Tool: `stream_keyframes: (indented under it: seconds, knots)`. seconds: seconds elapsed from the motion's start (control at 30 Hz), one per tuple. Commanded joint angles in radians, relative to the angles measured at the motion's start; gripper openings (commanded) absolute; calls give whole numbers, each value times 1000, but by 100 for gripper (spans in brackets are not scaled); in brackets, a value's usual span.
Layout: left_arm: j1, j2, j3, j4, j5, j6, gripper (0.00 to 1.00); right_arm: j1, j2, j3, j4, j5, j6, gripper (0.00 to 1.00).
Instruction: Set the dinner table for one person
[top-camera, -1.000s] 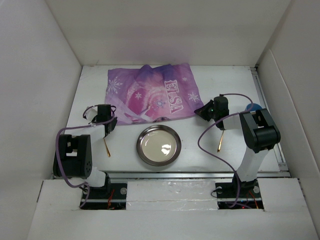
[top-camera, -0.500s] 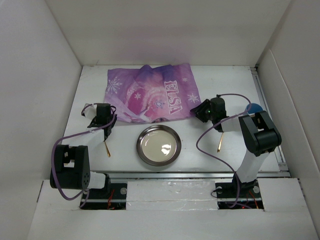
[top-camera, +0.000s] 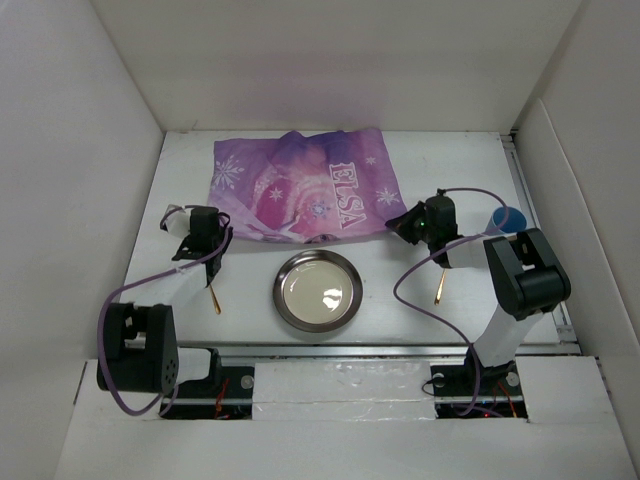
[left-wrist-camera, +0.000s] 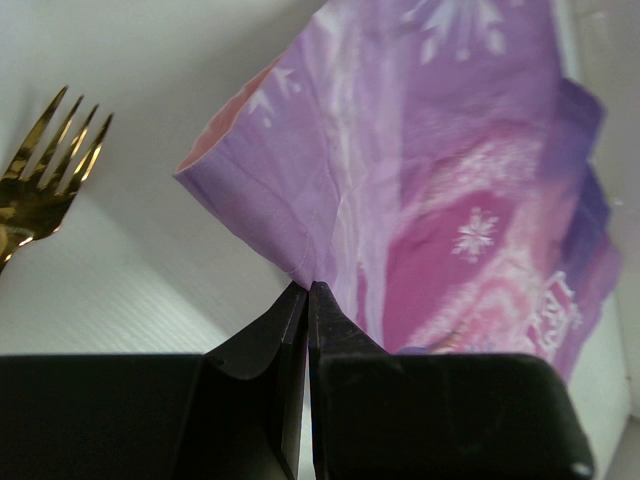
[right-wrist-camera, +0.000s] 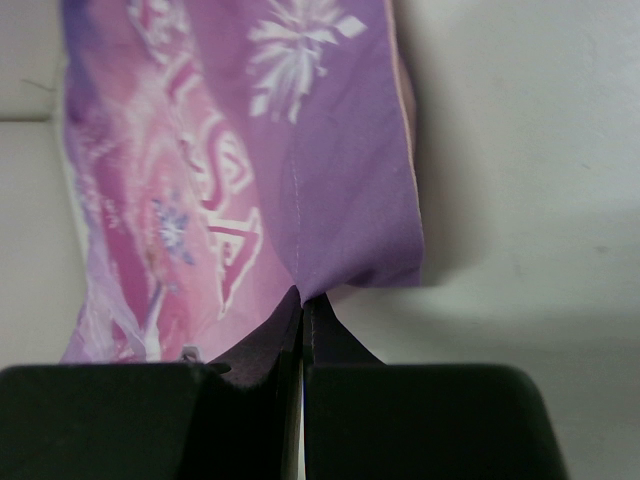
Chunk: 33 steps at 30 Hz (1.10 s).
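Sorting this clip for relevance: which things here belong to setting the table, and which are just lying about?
Job: table, mat, plate, fork, gold utensil, maybe the blue cup.
Just there: side walls, cables.

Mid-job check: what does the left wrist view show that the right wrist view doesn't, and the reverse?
Only the left wrist view: the gold fork, its tines at upper left, and the left tool shut on a corner of the purple mat. Only the right wrist view: the right tool shut on the mat's edge near another corner. Both: the mat with its white snowflakes, pinched between closed tips, over the white dinner table.
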Motion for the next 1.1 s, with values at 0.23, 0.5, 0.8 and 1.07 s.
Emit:
stream_keyframes:
  seconds: [0.23,0.5,0.8,1.07]
  knots:
    - [-1,-318,351,122,46,183,0,-5,-534,368,-308,163,-321,0]
    - [-1,-355,585,100,131,224,0,-39,-707,592,-484,148,-429,0]
    - [-1,-209,621,97,155,258,0,-97,-539,627,-460,30,-403,0]
    - [28,185,939,2,192,272,0,-171,-141,943,-435,-219,-305,0]
